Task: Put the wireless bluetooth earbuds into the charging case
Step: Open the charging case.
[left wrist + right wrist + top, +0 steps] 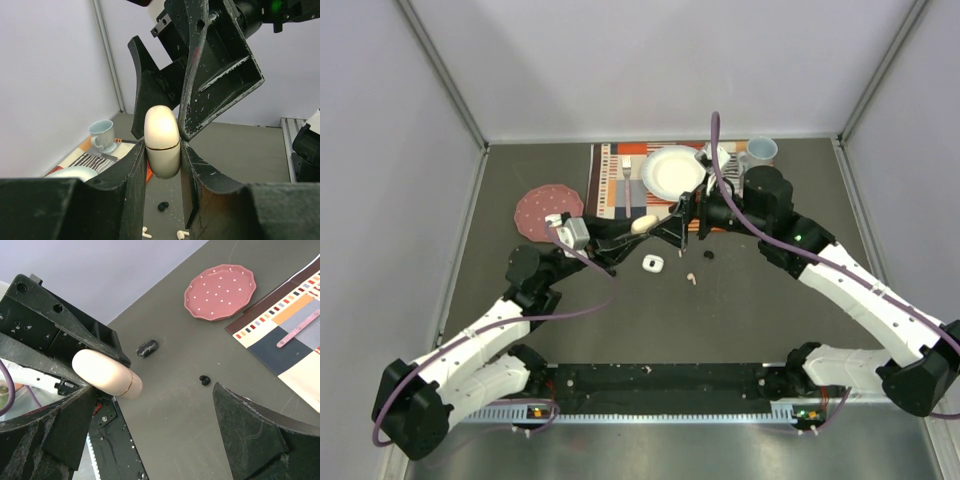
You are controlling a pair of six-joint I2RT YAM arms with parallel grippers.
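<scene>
My left gripper (162, 167) is shut on a cream charging case (161, 140) with a thin gold seam, held upright off the table and closed. In the top view the charging case (642, 225) hangs between both arms. My right gripper (160, 440) stands open, its fingers on either side of the case's lid without pinching it; the case (106, 374) lies close to one finger. Earbuds lie on the dark table: a black one (163, 205) and two pale cream ones (146, 232).
A striped placemat (612, 180) at the back carries a white plate (672, 170), a fork (626, 192) and a pale blue cup (761, 150). A pink dotted plate (546, 210) sits to its left. A small black object (147, 347) lies on the table.
</scene>
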